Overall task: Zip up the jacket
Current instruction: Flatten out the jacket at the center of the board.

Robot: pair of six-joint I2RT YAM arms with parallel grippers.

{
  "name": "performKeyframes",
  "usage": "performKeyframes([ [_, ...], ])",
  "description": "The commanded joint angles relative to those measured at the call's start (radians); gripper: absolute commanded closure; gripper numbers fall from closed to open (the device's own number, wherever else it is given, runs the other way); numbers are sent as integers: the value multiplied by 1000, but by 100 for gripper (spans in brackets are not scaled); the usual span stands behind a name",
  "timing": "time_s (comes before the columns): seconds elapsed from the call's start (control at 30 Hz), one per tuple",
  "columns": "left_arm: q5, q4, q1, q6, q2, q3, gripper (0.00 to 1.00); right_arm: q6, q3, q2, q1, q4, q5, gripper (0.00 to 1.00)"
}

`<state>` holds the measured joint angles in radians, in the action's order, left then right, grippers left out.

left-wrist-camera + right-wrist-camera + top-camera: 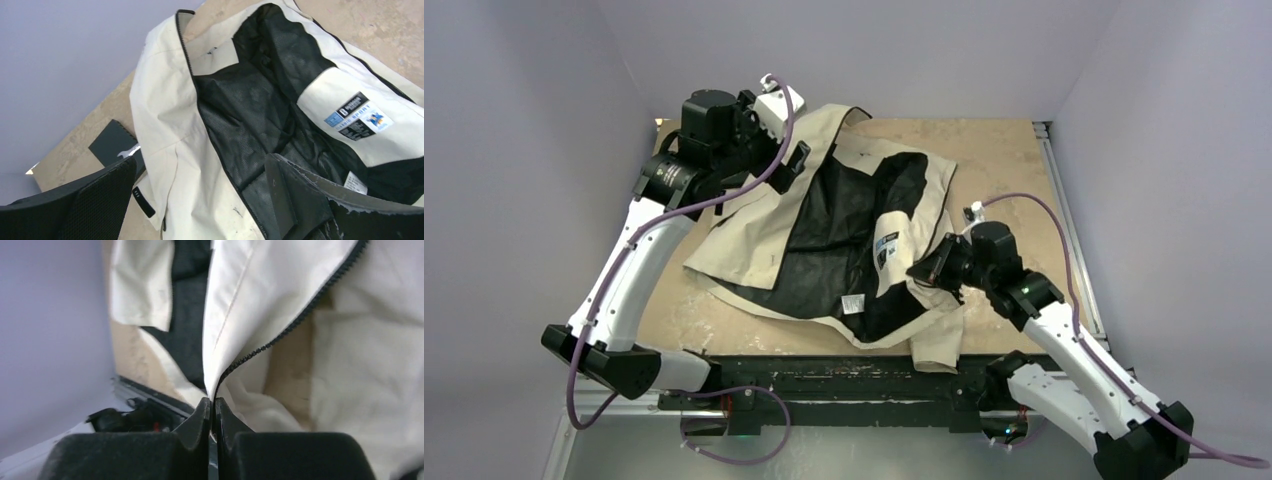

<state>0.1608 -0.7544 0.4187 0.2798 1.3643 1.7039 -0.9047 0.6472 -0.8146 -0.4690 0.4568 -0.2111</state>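
Jacket (759, 225) is noted lying open across the middle of the table (1004, 160), black lining (844, 220) turned up, printed labels (357, 117) exposed on the right front panel. Right gripper (212, 407) is seen pressed together on the near-right front edge, with cream fabric and the zipper teeth (290, 325) running out from between its fingertips. Left gripper (796, 155) is spread wide and held above the far-left part of the garment, nothing between its fingers. The step in hand is judged to be securing one zipper edge so that both fronts can be brought together. The pinch should be kept on the tape itself, not on loose cloth, and the edge drawn taut without dragging the whole garment. The slider could not be located in any view; it should be found before the opposite edge is taken up.
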Motion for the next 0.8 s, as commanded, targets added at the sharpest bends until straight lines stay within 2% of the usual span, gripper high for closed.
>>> performKeyframes([
  [0.0,102,0,-6,-10,-31,-34,3,2,106,-39,1,-77,-167,97],
  [0.13,131,36,6,25,-106,-120,2,-94,131,-102,-38,-212,-218,96],
  [0.23,138,-32,11,70,-109,-96,2,-125,206,-199,-152,-257,-164,97],
  [0.33,162,-97,12,112,-133,-99,1,-181,253,-323,-279,-375,-154,100],
  [0.43,182,-144,13,137,-191,-133,1,-242,304,-443,-366,-464,-127,98],
  [0.57,197,-212,14,171,-270,-162,1,-324,337,-550,-421,-573,-54,88],
  [0.67,126,-234,13,143,-279,-162,1,-392,366,-642,-444,-628,29,69],
  [0.73,69,-219,13,116,-291,-191,1,-412,420,-726,-458,-644,71,53],
  [0.77,47,-207,13,112,-300,-209,1,-413,461,-776,-463,-633,84,49],
])
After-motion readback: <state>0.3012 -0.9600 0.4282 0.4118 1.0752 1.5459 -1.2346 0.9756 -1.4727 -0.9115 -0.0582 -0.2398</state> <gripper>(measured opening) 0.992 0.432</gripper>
